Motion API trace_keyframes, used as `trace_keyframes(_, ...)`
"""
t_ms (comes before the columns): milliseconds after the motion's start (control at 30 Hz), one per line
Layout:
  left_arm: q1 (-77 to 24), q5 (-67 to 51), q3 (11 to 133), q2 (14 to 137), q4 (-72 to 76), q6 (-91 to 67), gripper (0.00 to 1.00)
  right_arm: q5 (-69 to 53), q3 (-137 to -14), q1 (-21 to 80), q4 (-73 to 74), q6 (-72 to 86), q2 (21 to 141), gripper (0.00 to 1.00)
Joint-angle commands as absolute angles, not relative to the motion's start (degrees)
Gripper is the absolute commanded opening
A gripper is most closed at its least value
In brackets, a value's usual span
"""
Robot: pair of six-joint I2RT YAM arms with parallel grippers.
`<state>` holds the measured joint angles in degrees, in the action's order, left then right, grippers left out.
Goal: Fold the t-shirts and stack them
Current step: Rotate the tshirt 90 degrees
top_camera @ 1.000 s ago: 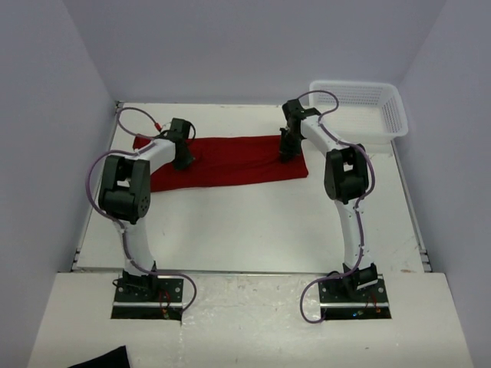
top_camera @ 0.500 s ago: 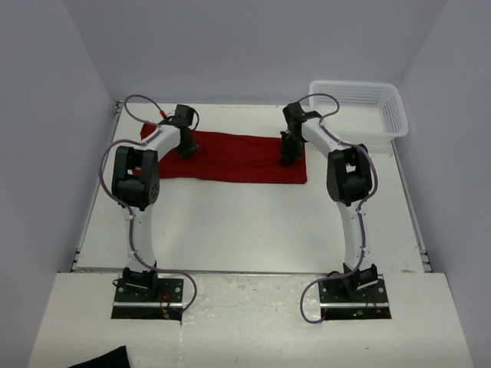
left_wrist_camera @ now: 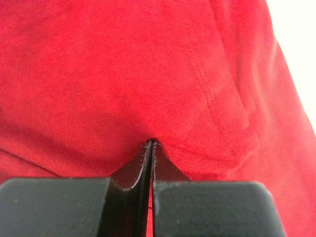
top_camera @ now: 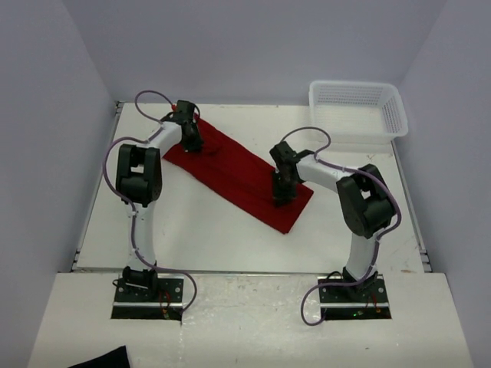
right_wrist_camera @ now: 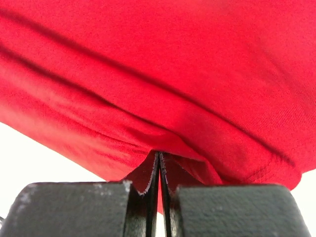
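Shirt (top_camera: pixel 238 172) lies slanted across your desk (top_camera: pixel 230 245), from 11 o'clock toward 5. Left fingers (left_wrist_camera: pixel 136 173) and right fingers (right_wrist_camera: pixel 145 177) are each pinched tight on its cloth; move both ends evenly, taut.

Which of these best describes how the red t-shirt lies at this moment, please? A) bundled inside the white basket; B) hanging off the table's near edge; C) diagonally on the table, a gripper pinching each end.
C: the t-shirt runs diagonally between the left gripper and the right gripper, both shut on its cloth, apart from the basket.
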<state>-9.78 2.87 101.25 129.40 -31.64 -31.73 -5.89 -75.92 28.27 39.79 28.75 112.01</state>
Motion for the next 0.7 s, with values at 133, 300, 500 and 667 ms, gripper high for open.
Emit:
trace_keyframes(133,-11.0,-8.6,104.4,135.3,-30.4,-26.8,0.0,-5.8,-60.4,39.8,33.5,35.2,103.1,0.0)
trace_keyframes(300,-12.5,-13.6,109.2,138.2,-29.9,-24.5,0.0,-6.2,-59.3,47.8,30.5,37.8,102.9,0.0)
trace_keyframes(500,-14.1,-19.8,114.9,141.9,-29.4,-22.8,0.0,-5.6,-68.5,56.1,32.5,38.6,110.6,0.0)
trace_keyframes(667,-14.9,-24.0,119.2,144.7,-28.7,-22.3,0.0,-5.9,-75.0,60.6,34.2,38.8,114.6,0.0)
